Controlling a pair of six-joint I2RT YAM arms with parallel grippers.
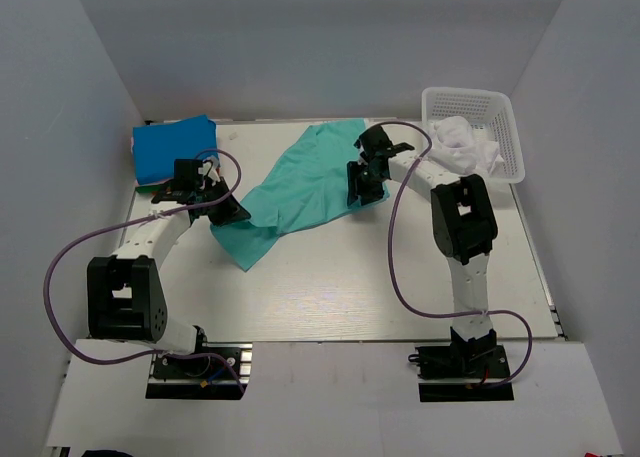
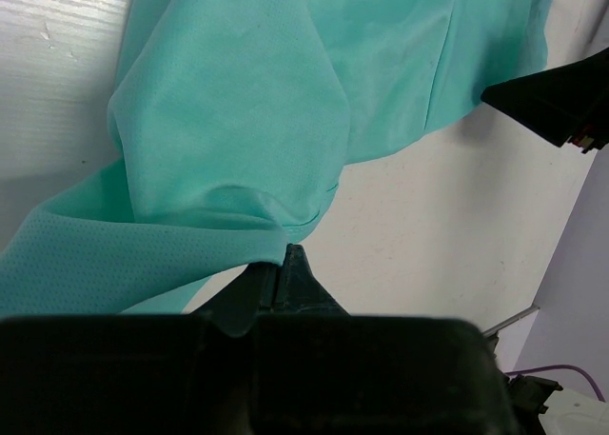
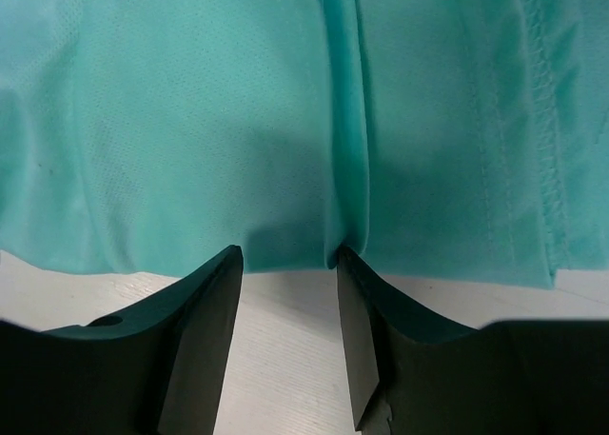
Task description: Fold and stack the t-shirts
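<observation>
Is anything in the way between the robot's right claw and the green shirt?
No, nothing visible is in the way. The right gripper is open, with its fingertips right at the edge of the teal-green t-shirt. Only the shirt's edge and bare table show between its fingers.

Left gripper (image 2: 281, 266) clamped — right gripper (image 3: 288, 261) agape

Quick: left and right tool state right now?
Left tool: closed, pinching the teal shirt.
Right tool: open at the shirt's edge, holding nothing.
</observation>
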